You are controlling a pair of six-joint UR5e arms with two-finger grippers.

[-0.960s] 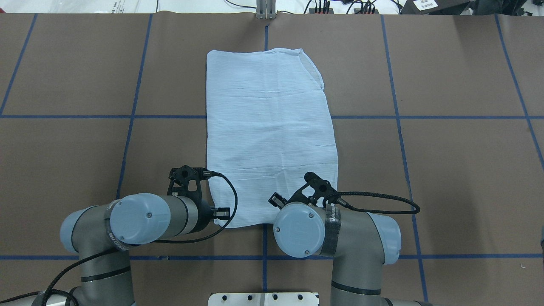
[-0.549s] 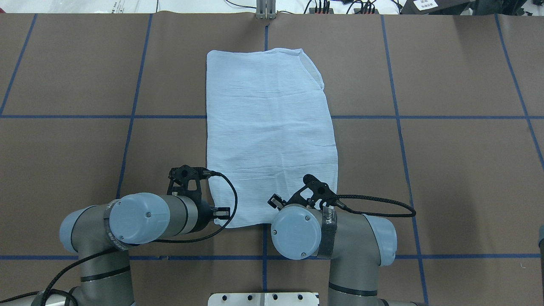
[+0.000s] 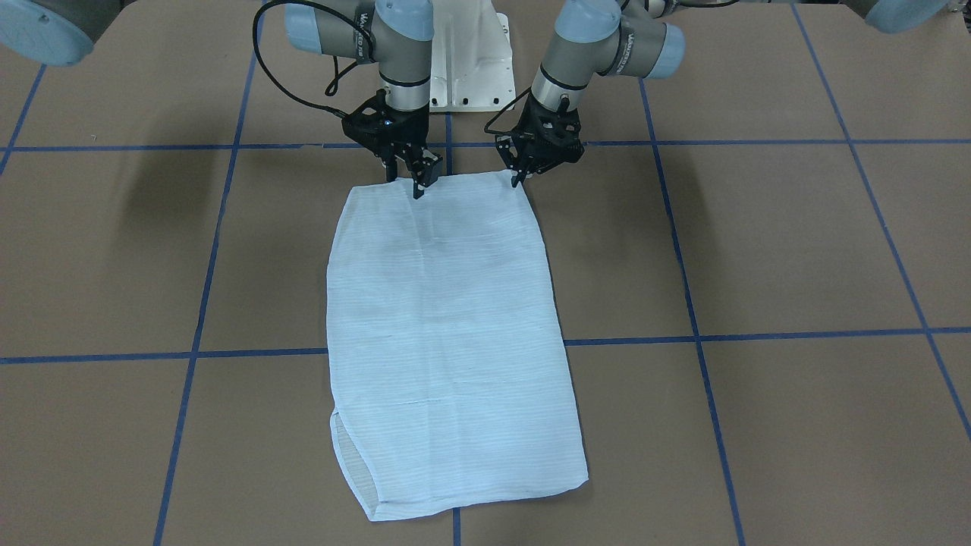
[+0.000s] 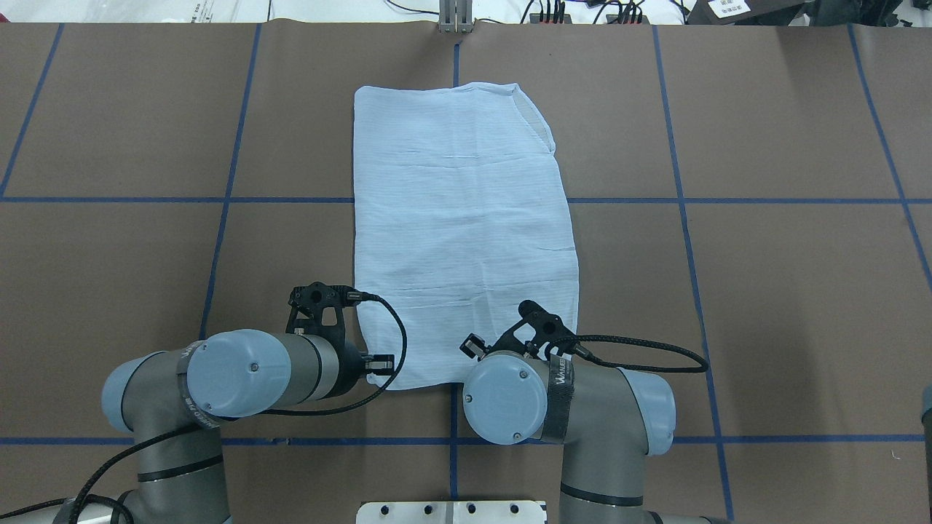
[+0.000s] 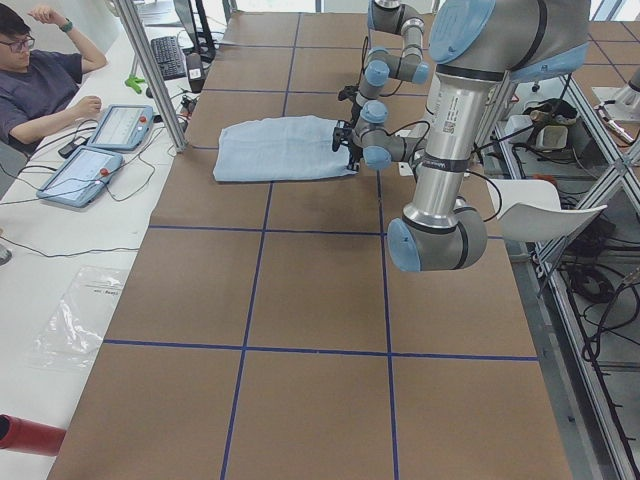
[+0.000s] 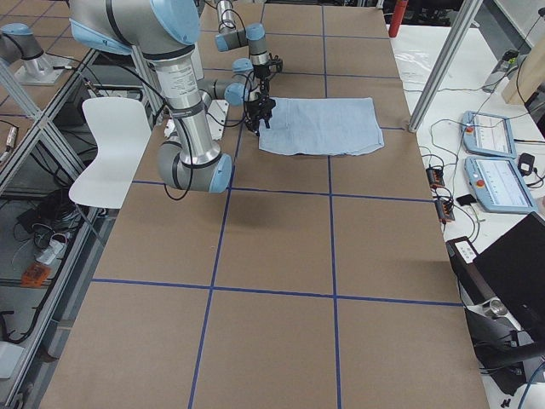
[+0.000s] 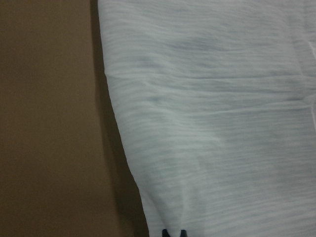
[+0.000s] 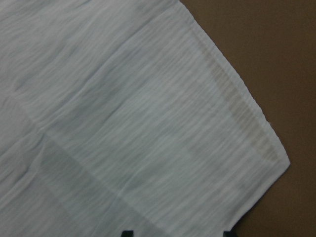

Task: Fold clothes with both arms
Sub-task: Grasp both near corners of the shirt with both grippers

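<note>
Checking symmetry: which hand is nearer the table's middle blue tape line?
Right. The right hand is on the shirt's edge beside the tape line; the left hand is farther, at its corner.

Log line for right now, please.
shirt: folded, flat | left hand: shut on robot-side corner | right hand: open at robot-side hem

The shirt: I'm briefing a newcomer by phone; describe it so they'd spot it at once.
On the brown table crossed by blue tape lines, look at the middle, ahead of the left arm and right arm. The shirt lies folded into a long flat rectangle. It alone is pale blue, soft and finely striped; all around is brown surface and grey metal.
</note>
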